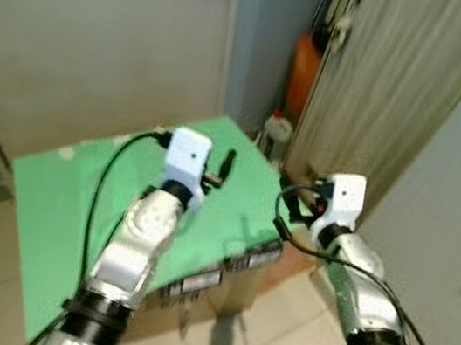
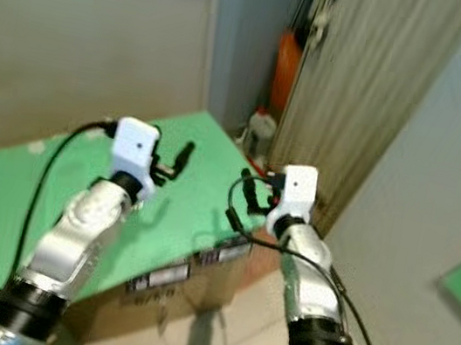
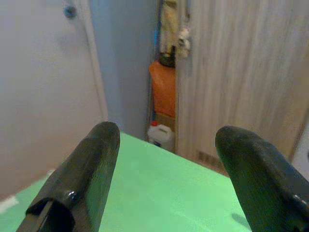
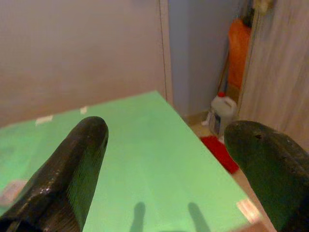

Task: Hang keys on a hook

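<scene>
Left hand point(image 3: 161, 179): raised over the green surface point(image 1: 58, 197); its two black fingers point(image 3: 82, 179) are spread wide in the left wrist view, and nothing is held between them.
Right hand point(image 4: 164, 179): held up near the surface's right-hand edge; its fingers point(image 4: 67, 174) are likewise spread wide, with nothing gripped.
Green surface: a flat green sheet laid over a cardboard box point(image 1: 220, 290), whose labelled side is seen below the sheet's front edge. Small pale tape marks point(image 4: 44, 119) are seen on the sheet near its far side.
Keys: cannot be made out anywhere; their place cannot be told.
Hook: none can be made out with certainty on the walls or the door.
Wooden door point(image 1: 387, 84): a pale, grained panel stands to the right, beyond the surface.
Orange container point(image 3: 163, 89): stood in the corner between the wall and the wooden door.
White jug point(image 4: 222, 113): set on the floor just below the orange container, with a red cap.
Red mat point(image 4: 219, 152): lies on the floor beside the jug, near the surface's corner.
Floor point(image 1: 273, 339): pale tiles are seen between the two arms.
</scene>
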You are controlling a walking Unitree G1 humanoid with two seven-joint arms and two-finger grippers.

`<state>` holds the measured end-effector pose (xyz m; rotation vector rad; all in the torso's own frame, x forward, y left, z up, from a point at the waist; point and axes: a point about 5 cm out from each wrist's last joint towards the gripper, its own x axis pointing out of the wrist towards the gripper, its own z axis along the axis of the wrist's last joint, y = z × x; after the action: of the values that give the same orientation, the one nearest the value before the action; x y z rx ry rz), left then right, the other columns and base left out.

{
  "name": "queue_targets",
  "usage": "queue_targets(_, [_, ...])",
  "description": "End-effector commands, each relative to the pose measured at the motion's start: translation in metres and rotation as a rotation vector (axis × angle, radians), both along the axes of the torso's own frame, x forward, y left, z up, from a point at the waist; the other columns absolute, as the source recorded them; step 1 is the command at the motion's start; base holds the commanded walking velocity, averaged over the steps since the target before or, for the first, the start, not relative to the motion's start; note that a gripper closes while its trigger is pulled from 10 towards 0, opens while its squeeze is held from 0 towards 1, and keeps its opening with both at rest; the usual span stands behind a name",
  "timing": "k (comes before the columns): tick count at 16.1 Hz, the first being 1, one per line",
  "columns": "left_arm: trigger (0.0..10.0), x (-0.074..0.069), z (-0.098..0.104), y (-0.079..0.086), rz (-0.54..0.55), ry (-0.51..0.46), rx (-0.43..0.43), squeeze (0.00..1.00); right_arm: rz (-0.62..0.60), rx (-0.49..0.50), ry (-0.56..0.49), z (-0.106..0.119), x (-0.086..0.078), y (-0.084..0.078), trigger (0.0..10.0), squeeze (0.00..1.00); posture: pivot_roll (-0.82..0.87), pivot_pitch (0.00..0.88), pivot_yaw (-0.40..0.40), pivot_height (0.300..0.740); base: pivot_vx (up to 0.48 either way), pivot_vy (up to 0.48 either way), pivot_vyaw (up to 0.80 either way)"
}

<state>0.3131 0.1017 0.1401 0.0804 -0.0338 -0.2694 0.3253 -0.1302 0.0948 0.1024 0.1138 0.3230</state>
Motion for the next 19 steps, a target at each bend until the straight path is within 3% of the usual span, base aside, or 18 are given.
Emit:
queue_targets(1, [10.0, 0.0016, 0.0014, 0.008, 0.036, -0.003, -0.004, 0.0, 0.044, 0.007, -0.027, 0.0073, 0.0026, 0.0122, 10.0, 0.0, 0.02, 0.0, -0.005, 0.74, 0.379, 0.296, 0.0])
queue_targets(7, [10.0, 0.0021, 0.0011, 0.0122, 0.086, -0.009, 0.003, 0.0, 0.088, -0.048, -0.025, 0.0055, 0.002, 0.0147, 10.0, 0.0, 0.02, 0.0, -0.021, 0.74, 0.0, 0.0, 0.8])
queue_targets(9, [10.0, 0.0019, 0.0007, 0.0112, 0.079, -0.01, 0.02, 0.0, 0.071, -0.027, -0.018, 0.006, 0.0036, 0.0145, 10.0, 0.0, 0.02, 0.0, -0.021, 0.74, 0.0, 0.0, 0.0])
queue_targets(19, [10.0, 0.0015, -0.0014, 0.0059, 0.03, -0.005, 0.064, 0.0, 0.079, -0.017, -0.047, 0.0079, 0.0012, 0.016, 10.0, 0.0, 0.01, 0.0, -0.011, 0.74, 0.42, 0.0, 0.0])
